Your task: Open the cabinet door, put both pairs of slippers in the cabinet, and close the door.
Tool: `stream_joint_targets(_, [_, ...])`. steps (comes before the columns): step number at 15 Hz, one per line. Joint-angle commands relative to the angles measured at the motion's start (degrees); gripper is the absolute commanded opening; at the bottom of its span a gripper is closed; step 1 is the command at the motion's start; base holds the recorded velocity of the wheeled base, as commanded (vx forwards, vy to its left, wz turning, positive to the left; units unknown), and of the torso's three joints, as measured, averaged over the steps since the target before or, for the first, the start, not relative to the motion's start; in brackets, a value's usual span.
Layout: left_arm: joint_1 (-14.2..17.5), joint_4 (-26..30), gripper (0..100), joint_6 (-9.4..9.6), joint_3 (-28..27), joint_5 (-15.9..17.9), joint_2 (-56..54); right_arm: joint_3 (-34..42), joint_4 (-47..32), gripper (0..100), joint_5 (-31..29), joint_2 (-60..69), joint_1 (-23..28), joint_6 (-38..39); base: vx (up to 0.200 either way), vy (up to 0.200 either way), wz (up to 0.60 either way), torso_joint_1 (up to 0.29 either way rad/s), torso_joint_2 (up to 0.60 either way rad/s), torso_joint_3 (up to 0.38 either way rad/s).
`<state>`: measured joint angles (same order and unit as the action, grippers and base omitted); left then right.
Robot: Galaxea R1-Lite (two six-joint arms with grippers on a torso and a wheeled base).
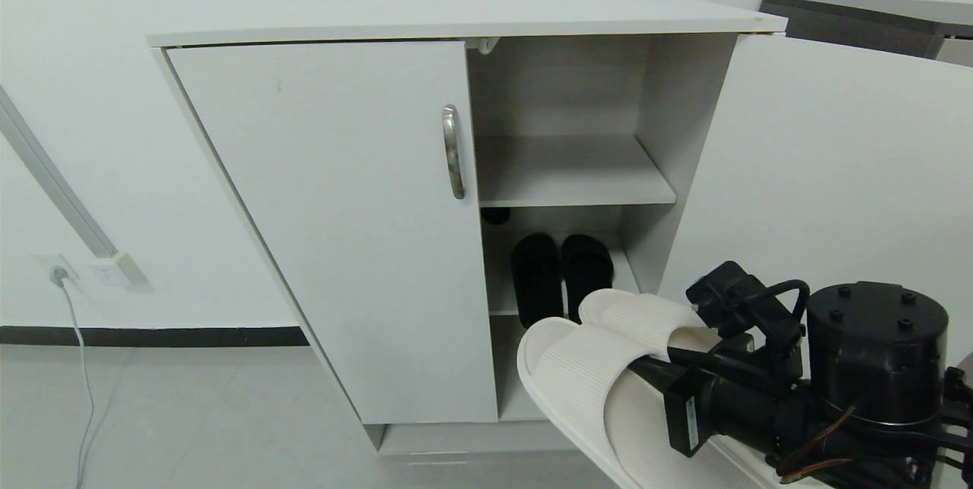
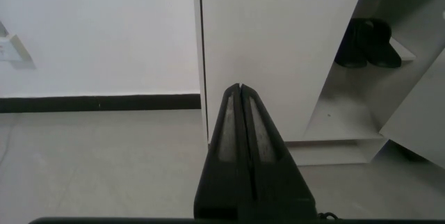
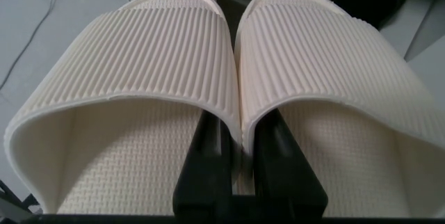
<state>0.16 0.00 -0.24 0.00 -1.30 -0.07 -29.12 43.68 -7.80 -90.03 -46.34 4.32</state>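
Right up close you've got the white slippers (image 3: pixel 139 64), ribbed straps side by side, toes pointing away toward the cabinet (image 1: pixel 456 17). Your right hand (image 3: pixel 241 137) has one finger slid into each slipper and is pinching the two inner side walls together between them, so the pair hangs as one bundle. In the head view they're up off the floor (image 1: pixel 190 413), low down in front of the open half of the cabinet and not on any shelf yet

Cabinet itself: the right door (image 1: pixel 828 169) is swung wide open. The left door (image 1: pixel 327 230) is shut flat, with its metal handle (image 1: pixel 453 152) standing upright along the inner edge. Inside the open half, the black slippers (image 1: pixel 562 272) sit side by side on the lower shelf (image 1: pixel 498 284), and the white pair is in front of them and lower down

Your left hand (image 2: pixel 240 95) has its fingers pressed together with nothing between them. It hovers low over the floor, pointing at the bottom of the shut door, and from that wrist view you can spot the black pair on their shelf off to one side

On the wall to the left of the cabinet there's a wall socket (image 1: pixel 57 274) with a cable (image 1: pixel 80 367) hanging down to the floor
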Motion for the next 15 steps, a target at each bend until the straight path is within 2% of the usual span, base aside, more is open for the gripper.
stream_joint_targets(1, [0.02,0.0,0,-0.2,0.0,-0.01,0.07,-0.06,1.76,0,-0.28,-1.73,-0.69,-0.27,0.0,0.0,0.0,0.0,0.0,0.0])
stream_joint_targets(2, [0.02,0.0,0,-0.2,0.0,0.07,0.07,-0.5,3.34,0,-1.07,-2.87,-0.95,-0.71,0.0,0.0,0.0,0.0,0.0,0.0])
stream_joint_targets(3, [0.02,0.0,0,-0.2,0.0,0.07,0.07,-1.73,4.31,0,-4.94,-4.45,-1.39,-0.71,0.0,0.0,0.0,0.0,0.0,0.0])
stream_joint_targets(5, [0.02,0.0,0,-0.2,0.0,0.07,0.07,-7.7,2.73,0,-21.03,-10.26,-4.29,1.05,0.0,0.0,0.0,0.0,0.0,0.0])
stream_joint_targets(6, [0.02,0.0,0,-0.2,0.0,0.07,0.07,-10.52,1.94,0,-25.16,-12.19,-5.96,1.4,0.0,0.0,0.0,0.0,0.0,0.0])
stream_joint_targets(7, [0.02,0.0,0,-0.2,0.0,0.07,0.07,-10.52,1.94,0,-25.16,-12.19,-5.96,1.4,0.0,0.0,0.0,0.0,0.0,0.0])
stream_joint_targets(8, [0.02,0.0,0,-0.2,0.0,0.07,0.07,-19.04,-5.71,0,-32.54,-13.24,-7.45,3.59,0.0,0.0,0.0,0.0,0.0,0.0])
stream_joint_targets(12, [0.02,0.0,0,-0.2,0.0,0.07,0.07,-38.99,-29.7,0,-41.5,-13.77,-8.24,12.12,0.0,0.0,0.0,0.0,0.0,0.0])
stream_joint_targets(15, [0.02,0.0,0,-0.2,0.0,0.07,0.07,-45.5,-32.08,0,-43.09,-15.27,-7.98,10.8,0.0,0.0,0.0,0.0,0.0,0.0])
